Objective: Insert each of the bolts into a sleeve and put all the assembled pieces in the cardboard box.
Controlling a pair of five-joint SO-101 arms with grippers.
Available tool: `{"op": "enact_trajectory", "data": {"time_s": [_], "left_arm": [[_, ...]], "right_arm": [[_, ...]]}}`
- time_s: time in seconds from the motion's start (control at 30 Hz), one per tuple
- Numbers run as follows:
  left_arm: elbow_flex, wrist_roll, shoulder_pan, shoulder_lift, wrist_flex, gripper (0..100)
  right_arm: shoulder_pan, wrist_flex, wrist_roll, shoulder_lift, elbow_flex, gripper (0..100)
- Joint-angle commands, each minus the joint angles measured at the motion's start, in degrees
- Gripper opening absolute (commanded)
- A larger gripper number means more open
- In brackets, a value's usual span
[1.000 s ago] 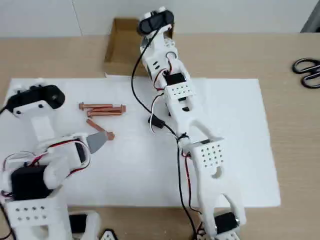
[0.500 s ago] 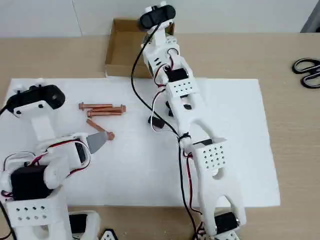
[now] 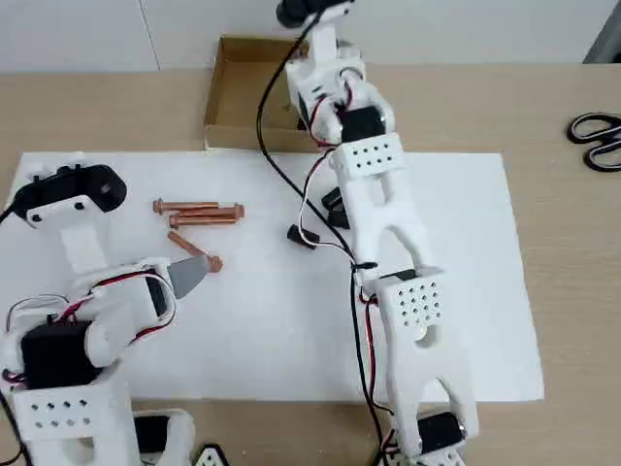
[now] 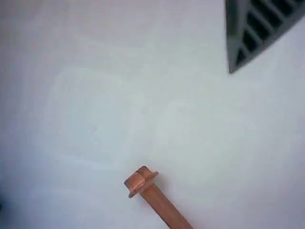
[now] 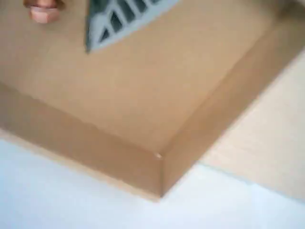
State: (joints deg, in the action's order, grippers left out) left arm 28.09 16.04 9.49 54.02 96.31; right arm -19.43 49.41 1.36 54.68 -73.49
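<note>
Four copper bolts lie on the white sheet: three side by side point(image 3: 199, 207) point(image 3: 206, 220) and a slanted one point(image 3: 194, 250). My left gripper point(image 3: 189, 275) stands open just short of the slanted bolt's head point(image 4: 140, 180); one grey finger point(image 4: 252, 33) shows above the sheet. My right arm point(image 3: 374, 184) stretches to the cardboard box point(image 3: 233, 131) at the back. In the right wrist view a grey finger point(image 5: 124, 19) hangs over the box floor point(image 5: 157, 90), with a copper bolt head point(image 5: 43, 12) held beside it. The rest of that piece is hidden.
Black scissors point(image 3: 594, 136) lie on the wooden table at the far right. The white sheet point(image 3: 272, 330) covers the middle of the table. A black cable hangs from the right arm over the sheet, where a black sleeve lies.
The right arm has stretched farther back, bringing its wrist from the box's near corner to over the box. The left arm and the four bolts have not moved.
</note>
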Motion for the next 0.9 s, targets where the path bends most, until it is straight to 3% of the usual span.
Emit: {"op": "enact_trajectory", "data": {"time_s": [0.0,0.13,0.27,0.63,0.87], "left_arm": [[-2.6,-0.1,0.3,0.4,0.4,32],[-2.5,-0.1,0.3,0.4,0.4,32],[-2.4,-0.1,0.3,0.4,0.4,32],[-2.4,0.1,0.3,0.4,0.3,32],[-2.4,0.1,0.3,0.4,0.3,32]], "right_arm": [[0.2,16.1,0.4,-5.1,-14.7,23.1],[0.2,33.4,0.3,-5.1,-23.1,23.1],[-0.1,46.4,0.3,-5.5,-22.8,23.1],[-9.8,47.2,0.7,-5.1,-22.6,23.1],[-8.2,47.6,0.8,-5.6,-18.2,23.0]]}}
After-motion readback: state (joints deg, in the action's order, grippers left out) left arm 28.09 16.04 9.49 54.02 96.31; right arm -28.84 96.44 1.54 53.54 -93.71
